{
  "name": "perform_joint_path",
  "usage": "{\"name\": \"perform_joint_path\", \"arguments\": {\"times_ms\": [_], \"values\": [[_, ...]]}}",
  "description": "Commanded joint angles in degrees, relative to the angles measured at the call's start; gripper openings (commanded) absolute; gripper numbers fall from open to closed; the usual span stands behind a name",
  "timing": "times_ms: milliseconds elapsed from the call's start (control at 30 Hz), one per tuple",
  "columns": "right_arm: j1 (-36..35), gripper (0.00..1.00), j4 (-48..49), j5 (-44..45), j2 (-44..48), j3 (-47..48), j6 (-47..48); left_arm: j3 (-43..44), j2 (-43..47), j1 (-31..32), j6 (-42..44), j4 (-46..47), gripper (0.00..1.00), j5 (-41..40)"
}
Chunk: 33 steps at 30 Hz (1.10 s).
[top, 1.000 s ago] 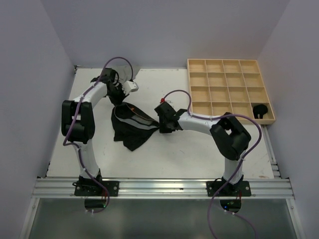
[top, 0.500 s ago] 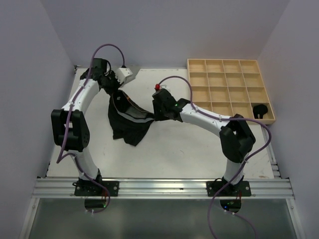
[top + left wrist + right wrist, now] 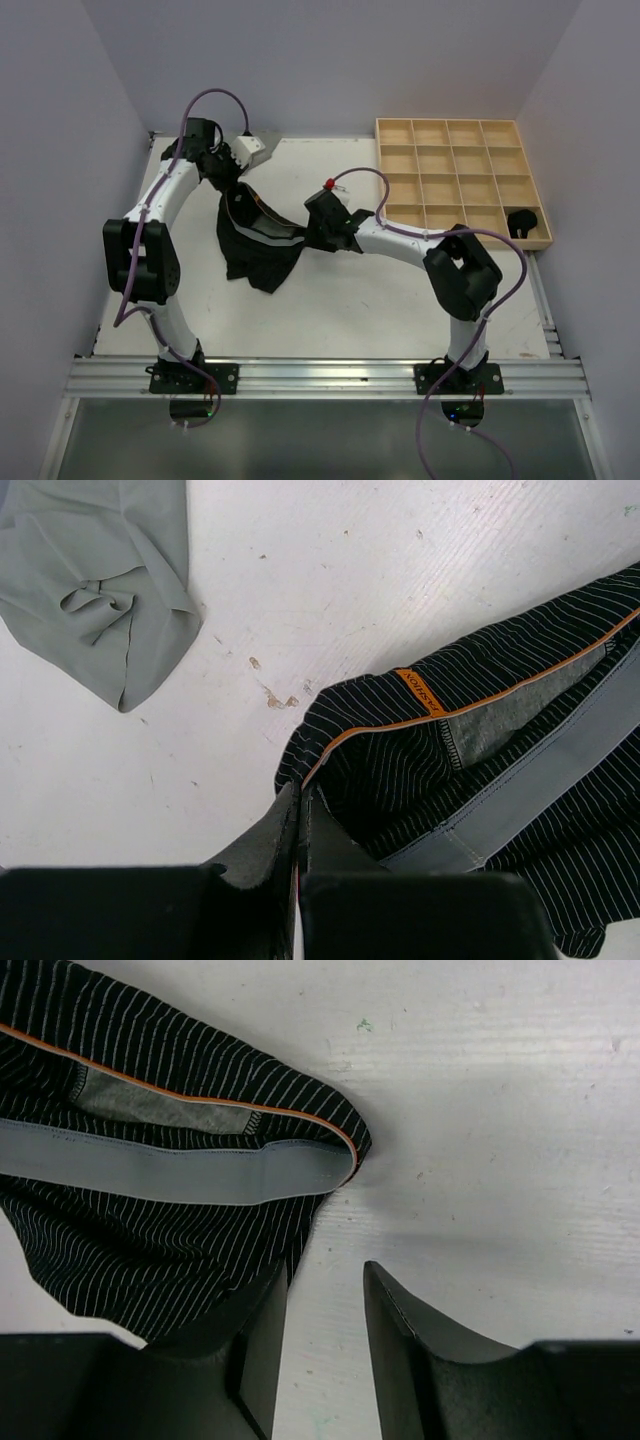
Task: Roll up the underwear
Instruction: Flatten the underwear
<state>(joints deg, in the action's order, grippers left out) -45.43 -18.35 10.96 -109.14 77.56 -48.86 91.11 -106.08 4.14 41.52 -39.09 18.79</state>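
Left gripper (image 3: 300,825) pinching edge of black striped briefs (image 3: 400,770), right gripper (image 3: 322,1332) spread just beside them, plain grey briefs (image 3: 100,590) upper left on table (image 3: 400,570).

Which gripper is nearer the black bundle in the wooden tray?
Right. The right gripper is open at the striped underwear's nearer end, left of the black bundle; the left gripper pinches the opposite end, farther away.

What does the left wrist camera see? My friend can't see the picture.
The left end effector, shut, pinches the edge of black striped underwear with orange trim and a grey waistband. Plain grey underwear lies apart on the white table.
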Motion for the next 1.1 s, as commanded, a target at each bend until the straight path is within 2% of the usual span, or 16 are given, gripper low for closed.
{"name": "perform_joint_path", "arguments": {"times_ms": [0,233,333,500,633,1067], "values": [[-0.71,0.4,7.79,1.87,1.21,-2.85,-10.02,-0.05,-0.7,-0.27,-1.44,0.95,0.0,1.78],[-0.98,0.34,10.88,1.17,-2.56,-1.01,-13.01,-0.5,-1.14,-0.36,-1.44,0.95,0.0,2.22],[-0.98,0.35,12.45,1.96,-4.14,-0.92,-13.98,-0.76,-0.88,-0.45,-1.44,0.86,0.0,2.31],[-1.06,0.37,9.82,3.62,-7.57,2.6,-14.59,-0.85,-0.79,-0.63,-1.26,0.95,0.0,2.22],[-0.98,0.38,12.37,4.42,-8.63,2.07,-15.74,-1.02,-0.53,-0.8,-1.09,0.86,0.0,2.13],[-0.98,0.37,13.78,7.5,-3.71,-0.14,-15.56,-2.08,0.0,-1.42,-0.12,0.16,0.0,2.31]]}}
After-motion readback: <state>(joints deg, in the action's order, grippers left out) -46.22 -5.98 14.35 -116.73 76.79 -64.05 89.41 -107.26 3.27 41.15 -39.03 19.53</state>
